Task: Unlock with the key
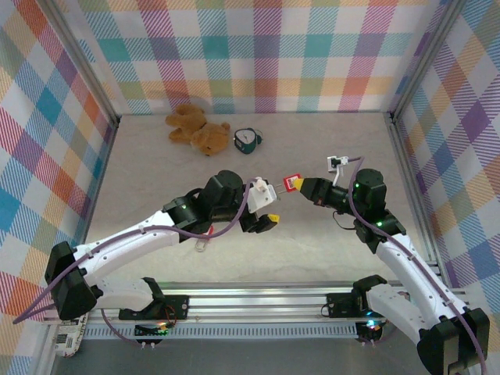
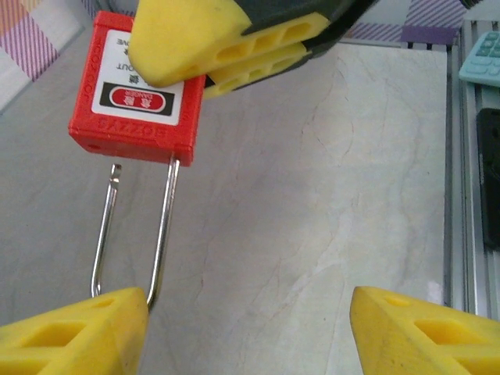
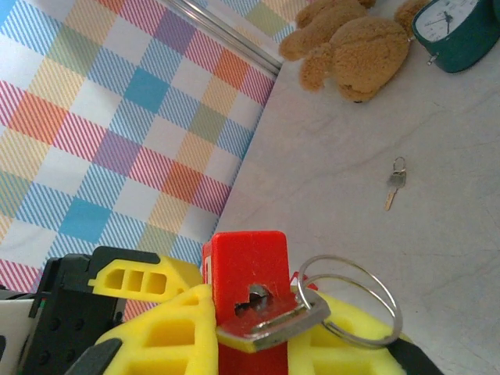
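Looking from above, the right gripper [image 1: 303, 186] was clamped on the red padlock [image 1: 293, 183] and held it up over the table [image 1: 156, 172]. The left gripper [image 1: 268, 206] was just beside it with its fingers apart. I think the lock could drop if that grip slipped, as nothing was under it. From the left wrist, the silver shackle [image 2: 160, 234] hung down with one end out of the lock body, so the lock looked open. Its bend was touching or very near one yellow finger [image 2: 86, 332]. I think a push there could click the shackle back in or twist the lock loose. The white label read "DANGER" in a red oval, upside down, and the red edge had "BOZZYS" raised on it; the other words were too cut off to read. From the right wrist, the key [image 3: 269, 326] sat in the keyhole at the end of the lock, with its ring [image 3: 351, 297] hanging free. I think the ring could catch on a finger and pull the key out. A second small key [image 3: 394, 186] lay well apart on the table, nearer the teddy bear [image 3: 351, 47] and the clock [image 3: 457, 31]. No words could be read there.
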`<act>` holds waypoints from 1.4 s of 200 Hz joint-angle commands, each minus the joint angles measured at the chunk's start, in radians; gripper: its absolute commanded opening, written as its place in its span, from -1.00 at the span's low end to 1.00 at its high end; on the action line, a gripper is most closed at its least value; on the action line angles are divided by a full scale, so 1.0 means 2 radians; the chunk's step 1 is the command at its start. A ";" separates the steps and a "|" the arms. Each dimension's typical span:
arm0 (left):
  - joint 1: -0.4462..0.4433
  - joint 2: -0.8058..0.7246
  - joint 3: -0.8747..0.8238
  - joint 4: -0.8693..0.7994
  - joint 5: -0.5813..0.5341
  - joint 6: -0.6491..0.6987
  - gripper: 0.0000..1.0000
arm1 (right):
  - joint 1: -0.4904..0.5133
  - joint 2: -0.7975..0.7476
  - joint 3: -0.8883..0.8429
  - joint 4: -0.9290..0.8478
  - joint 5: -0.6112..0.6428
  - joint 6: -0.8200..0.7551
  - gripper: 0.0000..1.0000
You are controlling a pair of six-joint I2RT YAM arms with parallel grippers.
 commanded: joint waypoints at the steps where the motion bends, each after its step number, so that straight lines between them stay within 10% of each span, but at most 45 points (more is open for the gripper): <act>1: 0.004 0.000 -0.014 0.051 0.003 -0.005 0.28 | 0.002 -0.014 0.008 0.018 -0.015 0.001 -0.76; 48: 0.003 0.023 -0.012 0.028 0.034 0.005 -0.21 | 0.002 -0.003 0.022 0.022 -0.028 0.008 -0.76; 112: 0.003 0.008 -0.020 0.016 0.013 0.008 -0.37 | 0.002 -0.002 0.041 -0.020 -0.022 -0.022 -0.77; 212: -0.076 0.005 -0.004 0.116 -0.187 0.098 0.73 | 0.011 -0.003 0.037 -0.047 -0.016 -0.019 -0.78; 280: -0.094 0.094 0.032 0.207 -0.271 0.147 0.74 | 0.024 -0.016 0.037 -0.069 -0.014 -0.029 -0.79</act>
